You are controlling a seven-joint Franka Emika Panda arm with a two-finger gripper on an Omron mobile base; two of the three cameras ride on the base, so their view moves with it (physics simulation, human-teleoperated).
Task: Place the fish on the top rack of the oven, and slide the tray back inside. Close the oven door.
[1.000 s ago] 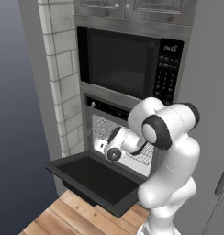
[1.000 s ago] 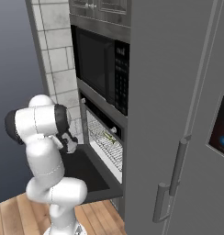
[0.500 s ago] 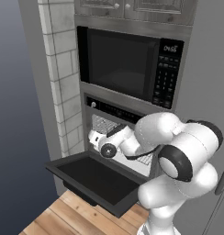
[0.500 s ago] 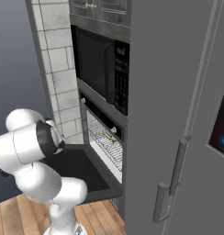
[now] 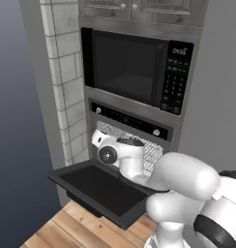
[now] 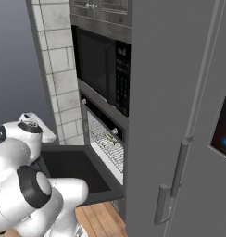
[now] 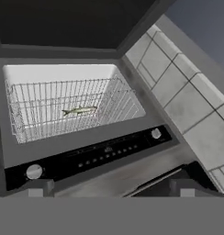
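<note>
The oven (image 5: 130, 121) stands open, its black oven door (image 5: 101, 187) lying flat and level in front of the cavity. The top rack (image 7: 63, 114), a silver wire grid, sits within the pale cavity. On it rests the fish (image 7: 79, 110), small and slender, also visible as the fish (image 6: 110, 137) from the right. My gripper (image 7: 109, 190) is open and empty, drawn back from the cavity and looking into it; the hand view is rolled upside down, so the door (image 7: 63, 23) shows at the top. The hand (image 5: 101, 143) hovers by the door's front edge.
A black microwave (image 5: 127, 65) with a keypad sits directly above the oven. A grey tiled wall (image 5: 62, 82) runs along the left, and a tall grey fridge (image 6: 179, 115) with a handle stands to the right. Wooden floor (image 5: 66, 227) lies below the door.
The arm has swung around, its bulky elbow now low in front. The hand has drawn back a little to the left of the cavity. The fish lies unmoved on the rack.
</note>
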